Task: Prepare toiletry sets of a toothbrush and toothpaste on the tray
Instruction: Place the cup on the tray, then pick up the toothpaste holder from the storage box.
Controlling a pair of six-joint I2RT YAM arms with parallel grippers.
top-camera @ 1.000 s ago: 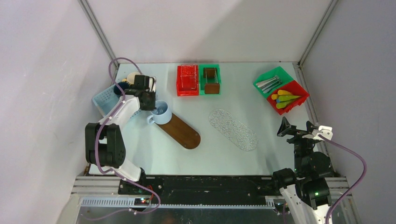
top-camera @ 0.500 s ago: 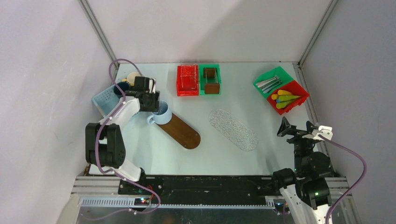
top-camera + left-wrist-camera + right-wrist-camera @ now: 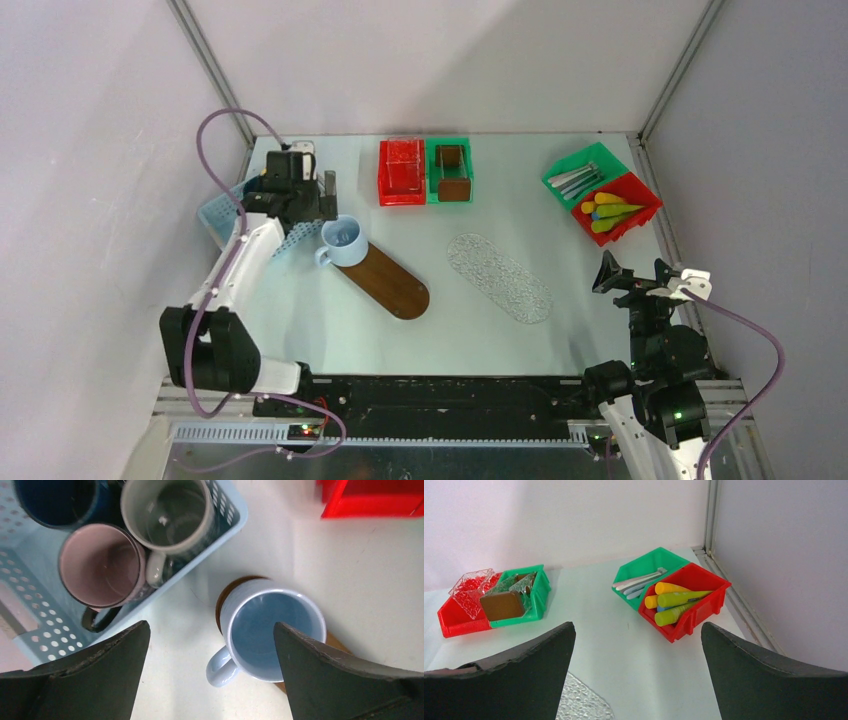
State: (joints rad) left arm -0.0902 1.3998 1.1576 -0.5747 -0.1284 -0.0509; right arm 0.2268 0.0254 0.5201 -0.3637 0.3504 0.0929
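Since the earlier frames, the left claw (image 3: 210,627) has let go of the light blue mug (image 3: 345,241) and drawn back towards the far-left corner. It now hangs above the gap between mug and basket, its jaws spread wide and holding nothing. The mug has stayed upright on the far-left end of the brown oval tray (image 3: 395,285), and the right arm has not shifted.

Toothbrushes (image 3: 640,581): slim and pale, they lie bundled in a green bin (image 3: 624,570) at the far right of the table (image 3: 300,310). Tubes (image 3: 674,600): yellow, lime green and a little light blue show. They lie stacked in a red bin (image 3: 706,587) that touches the green bin's near-right side. None of these items lies on either tray.

Clear textured oval tray (image 3: 500,277): it lies flat at mid-table, between the brown tray and the two right-hand bins, apart from both. Right claw (image 3: 636,627): it is held above the near-right part of the table and faces the bins. Its jaws are wide apart and nothing is held.

Light blue perforated basket (image 3: 30,630): at the far left, it holds a pink mug (image 3: 100,565), a grey mug (image 3: 167,510) and a dark blue mug (image 3: 55,500). Far-centre pair of bins, side by side: a red one (image 3: 402,172) with clear textured pieces and a green one (image 3: 450,172) with brown pieces.
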